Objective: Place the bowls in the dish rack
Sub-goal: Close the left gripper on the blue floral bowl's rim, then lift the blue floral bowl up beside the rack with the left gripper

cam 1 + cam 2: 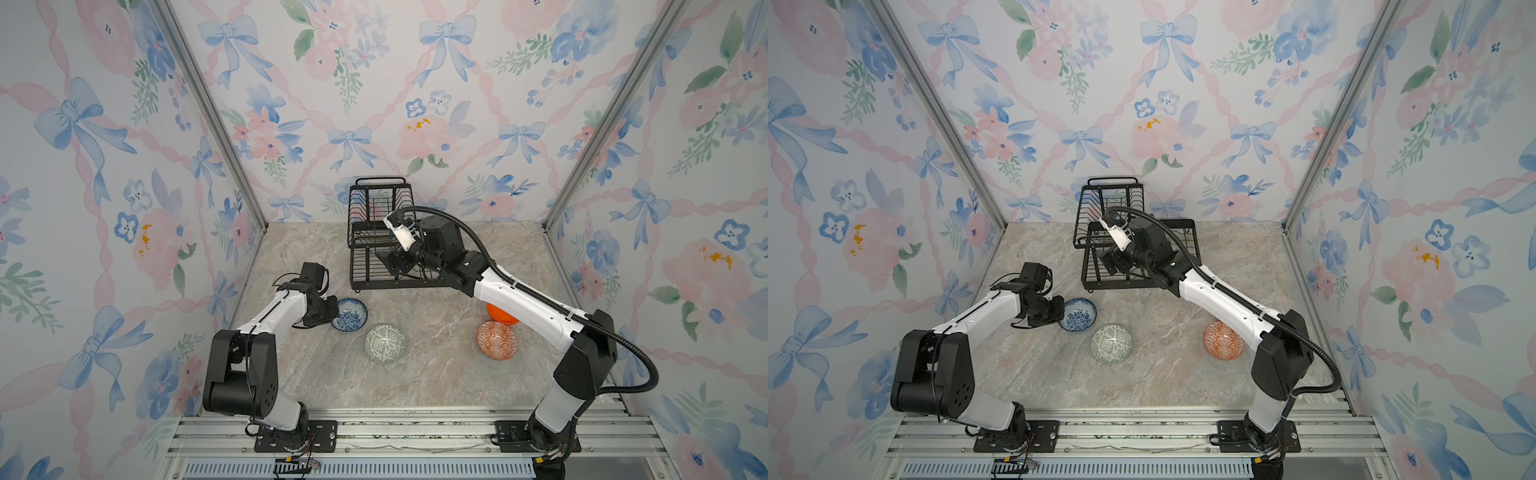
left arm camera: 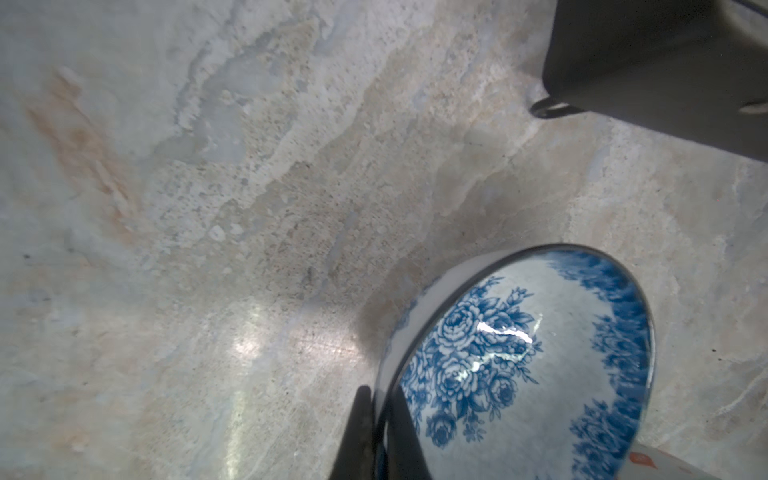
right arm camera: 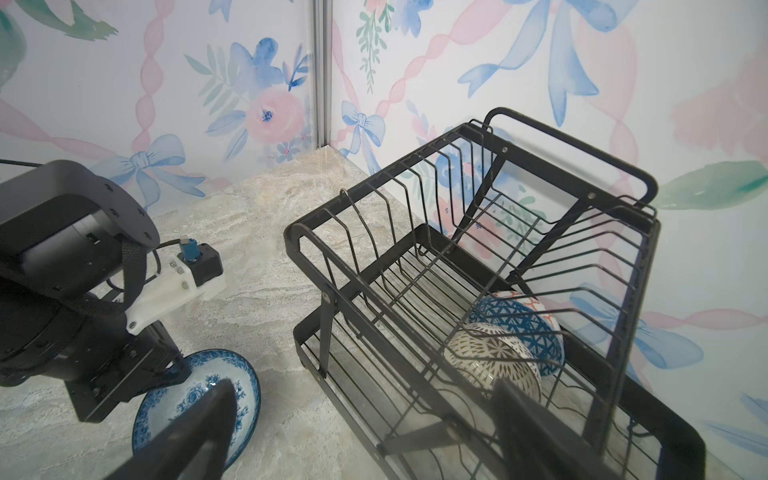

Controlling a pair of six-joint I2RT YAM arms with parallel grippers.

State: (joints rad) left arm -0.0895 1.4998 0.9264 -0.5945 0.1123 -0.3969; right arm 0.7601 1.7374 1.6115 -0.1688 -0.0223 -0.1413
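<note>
Green bowl [image 1: 385, 343], right arm [image 1: 524, 302] over orange bowl [image 1: 500, 314]

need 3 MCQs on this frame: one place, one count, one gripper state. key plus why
1. Where is the green-and-white patterned ceramic bowl?
A) on the marble-look tabletop
B) in the rack's upper basket
C) stacked inside another bowl

2. How many bowls lie in the black wire dish rack?
A) none
B) two
C) four

3. What is the left gripper doing?
A) open over bare table
B) shut on the rim of the blue-and-white floral bowl
C) shut on the rack's handle

Key:
1 A: both top views show it alone on the tabletop.
2 B: the right wrist view shows a dark-blue geometric bowl and a brown-and-white patterned bowl inside it.
3 B: the left wrist view shows its fingers pinching that rim.
</note>
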